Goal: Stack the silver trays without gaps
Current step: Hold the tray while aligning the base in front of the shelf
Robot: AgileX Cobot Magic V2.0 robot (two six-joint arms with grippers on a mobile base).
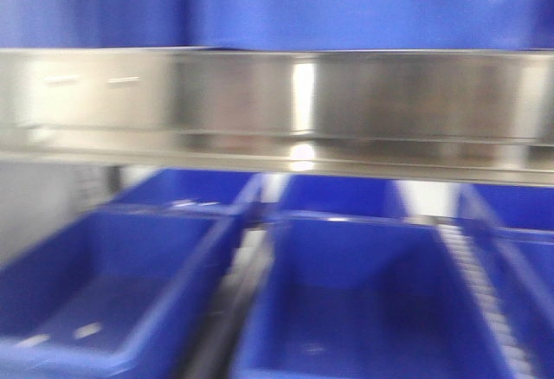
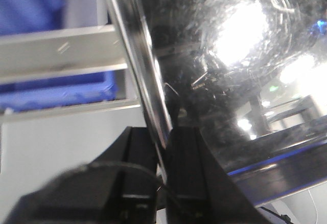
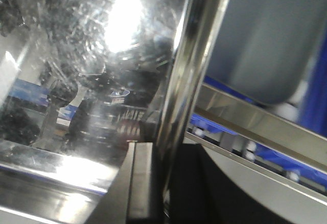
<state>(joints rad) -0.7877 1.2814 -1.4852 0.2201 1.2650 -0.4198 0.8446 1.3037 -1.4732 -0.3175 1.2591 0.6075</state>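
In the left wrist view a silver tray (image 2: 230, 55) fills the right side, its scratched shiny face throwing back bright lights. Its thin rim (image 2: 143, 70) runs down between the black fingers (image 2: 140, 155) of my left gripper (image 2: 163, 150), which is shut on it. In the right wrist view a silver tray (image 3: 102, 55) fills the left side. Its rounded rim (image 3: 189, 65) drops between the jaws of my right gripper (image 3: 166, 162), also shut on it. I cannot tell whether both views show the same tray. Neither gripper appears in the front view.
A long polished steel band (image 1: 277, 102), blurred, spans the front view with blue above it. Below it stand several blue bins (image 1: 346, 310) side by side. Steel shelf rails (image 2: 56, 55) (image 3: 255, 121) and a blue bin (image 2: 51, 93) lie behind the grippers.
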